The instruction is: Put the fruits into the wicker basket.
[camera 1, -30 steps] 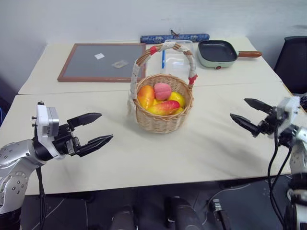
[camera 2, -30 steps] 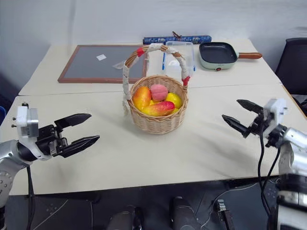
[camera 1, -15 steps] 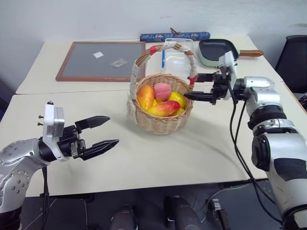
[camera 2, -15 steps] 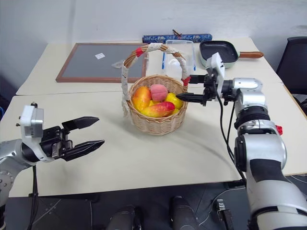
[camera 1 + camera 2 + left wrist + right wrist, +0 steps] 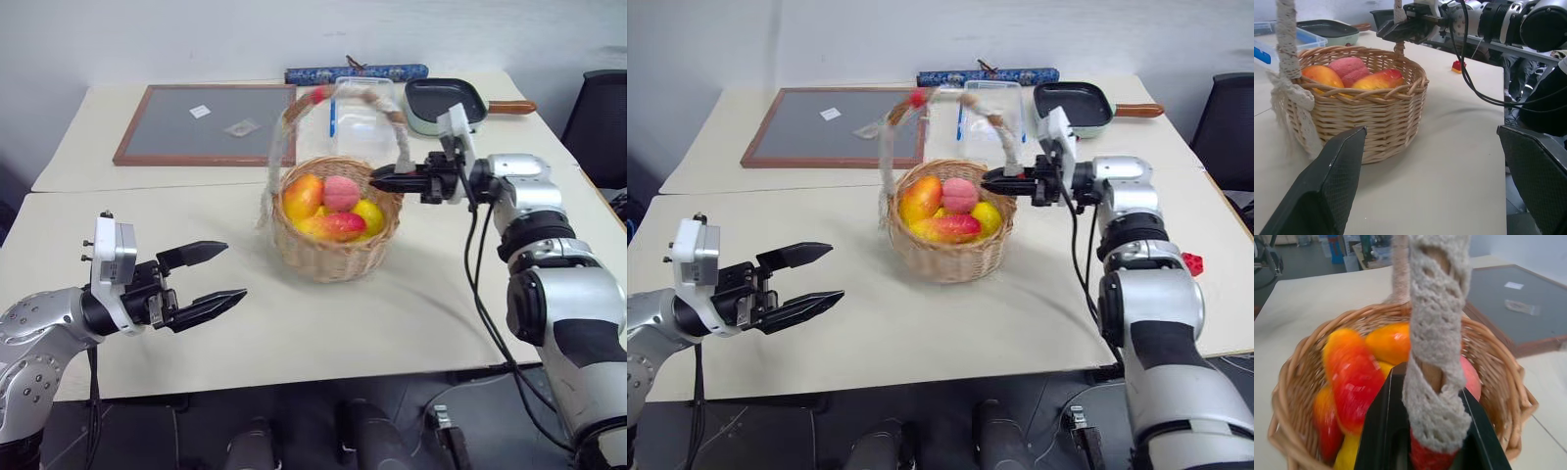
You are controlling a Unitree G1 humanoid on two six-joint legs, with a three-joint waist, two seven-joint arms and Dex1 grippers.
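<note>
The wicker basket (image 5: 335,227) stands on the desk (image 5: 431,294) near its middle, and the fruits (image 5: 328,204) lie piled inside it: orange-red mango-like ones with a pink rough-skinned one on top. The right pincer (image 5: 384,180) is clamped on the basket's cloth-wrapped handle (image 5: 1436,357) low on its right side, at the red band where the handle meets the rim; the right wrist view shows the two black fingers pressed against the wrap from either side. The left pincer (image 5: 214,277) hangs above the desk well to the left of the basket, its fingers apart and holding nothing. With the fruits apparently all in, the risks lie in this one-sided grip. Because the hold is at the foot of the handle rather than at its top, any lift would probably tip the basket toward its far side, and the topmost pink fruit could roll out over the rim. The lace wrap looks soft and loose, so the fingers might slide along it or pinch only cloth. A sideways pull could drag the basket across the desk toward the clear plastic box (image 5: 359,117) and the pan (image 5: 447,106) behind it. The handle looks blurred in the head views, so the basket may already be unsettled.
</note>
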